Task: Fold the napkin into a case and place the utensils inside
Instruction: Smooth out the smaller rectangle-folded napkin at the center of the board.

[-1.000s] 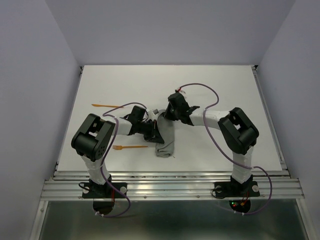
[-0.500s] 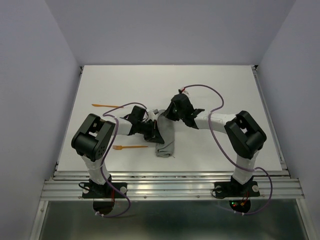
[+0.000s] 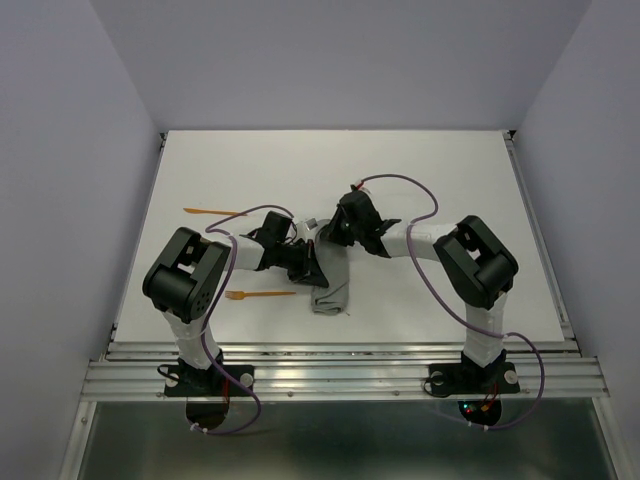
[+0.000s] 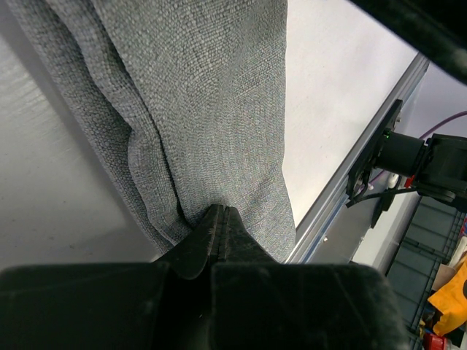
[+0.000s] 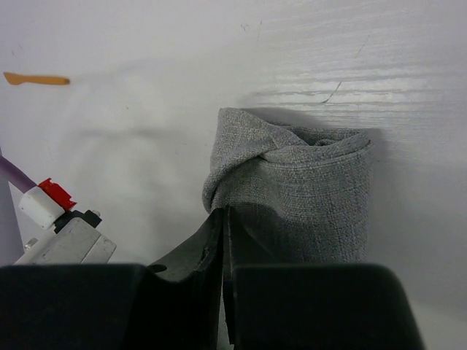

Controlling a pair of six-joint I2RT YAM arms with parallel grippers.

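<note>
The grey napkin [image 3: 331, 285] lies folded into a narrow strip running from mid-table toward the near edge. My left gripper [image 3: 312, 264] is shut, its tips [image 4: 221, 211] pushed into a fold on the strip's left side. At the strip's far end my right gripper [image 3: 336, 236] is shut, and its tips [image 5: 222, 213] pinch the cloth's rolled edge [image 5: 292, 182]. The orange fork [image 3: 262, 295] lies left of the strip. A second orange utensil [image 3: 215, 212] lies farther back on the left. One orange utensil [image 5: 36, 79] shows at the far left of the right wrist view.
The white table [image 3: 450, 180] ends at a metal rail [image 3: 340, 350] along the near side. Grey walls close in the left, right and back. Purple cables [image 3: 400, 180] loop above the right arm. The left arm's white connector [image 5: 62, 233] sits close beside my right fingers.
The right arm's elbow swung out to the right and came back, and its gripper stayed at the strip's far end. The left arm, napkin and utensils have not moved.
</note>
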